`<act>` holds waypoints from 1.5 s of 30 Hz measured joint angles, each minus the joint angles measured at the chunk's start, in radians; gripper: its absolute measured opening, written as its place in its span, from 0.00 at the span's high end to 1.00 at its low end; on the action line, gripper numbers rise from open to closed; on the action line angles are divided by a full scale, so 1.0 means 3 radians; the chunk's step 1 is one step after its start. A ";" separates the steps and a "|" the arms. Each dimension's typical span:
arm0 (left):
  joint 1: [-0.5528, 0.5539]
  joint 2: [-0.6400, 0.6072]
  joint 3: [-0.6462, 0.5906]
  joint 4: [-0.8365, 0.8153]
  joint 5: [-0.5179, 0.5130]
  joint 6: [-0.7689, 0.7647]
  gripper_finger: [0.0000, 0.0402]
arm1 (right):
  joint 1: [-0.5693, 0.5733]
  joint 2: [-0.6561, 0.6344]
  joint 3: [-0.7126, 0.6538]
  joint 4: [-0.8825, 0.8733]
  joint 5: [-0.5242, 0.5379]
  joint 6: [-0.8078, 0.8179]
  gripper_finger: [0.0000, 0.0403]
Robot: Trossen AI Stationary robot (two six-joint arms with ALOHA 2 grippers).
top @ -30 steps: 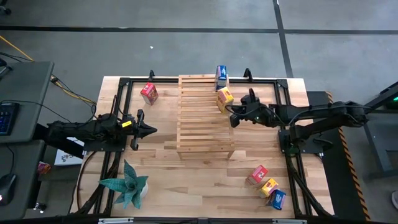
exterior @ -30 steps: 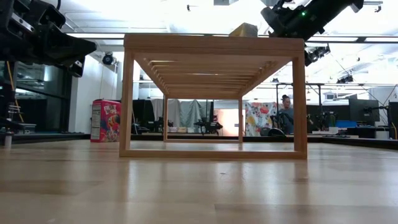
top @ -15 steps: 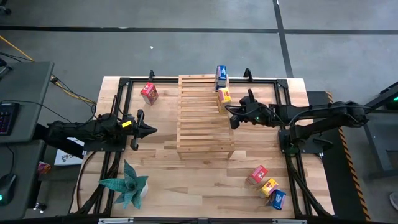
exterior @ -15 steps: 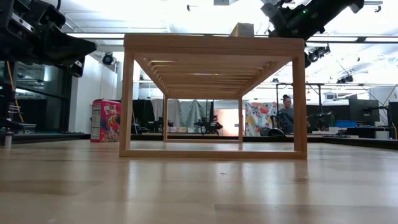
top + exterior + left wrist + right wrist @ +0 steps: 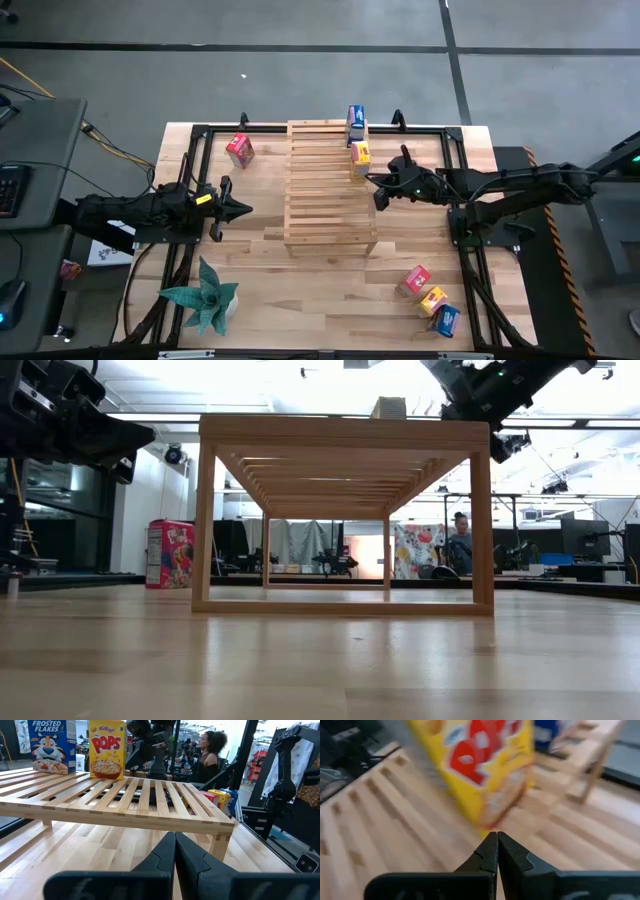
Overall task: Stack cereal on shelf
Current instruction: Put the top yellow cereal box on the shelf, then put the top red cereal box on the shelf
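Observation:
The shelf (image 5: 330,185) stands mid-table. On its far right part stand a blue cereal box (image 5: 355,124) and a yellow one (image 5: 360,158), both upright on the slats. A red box (image 5: 239,150) stands on the table at the far left. Three more boxes, red (image 5: 413,281), yellow (image 5: 432,300) and blue (image 5: 447,320), lie at the near right. My right gripper (image 5: 374,186) is shut, just right of and nearer than the yellow box (image 5: 485,765) on the shelf. My left gripper (image 5: 246,209) waits shut, left of the shelf (image 5: 125,795). My right gripper's shut fingertips (image 5: 492,845) point slanting down at the lower corner (image 5: 490,822) of the yellow box on the shelf, from the table's right. I cannot tell whether they touch it. The box stands upright on the slats.
A teal plant (image 5: 205,295) stands at the near left. Black frame rails (image 5: 195,180) run along the table's left, far and right sides. Bare wood lies between the shelf and the near edge. A person (image 5: 210,750) sits in the room beyond the table.
The yellow box on the shelf stood askew a second ago. It has turned about and now stands square with the slats, in the same place.

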 joint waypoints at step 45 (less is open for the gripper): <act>0.0002 0.0030 0.0086 0.0623 -0.1210 0.0149 0.93 | -0.0042 -0.1390 -0.1846 0.3349 -0.0394 -0.2438 1.00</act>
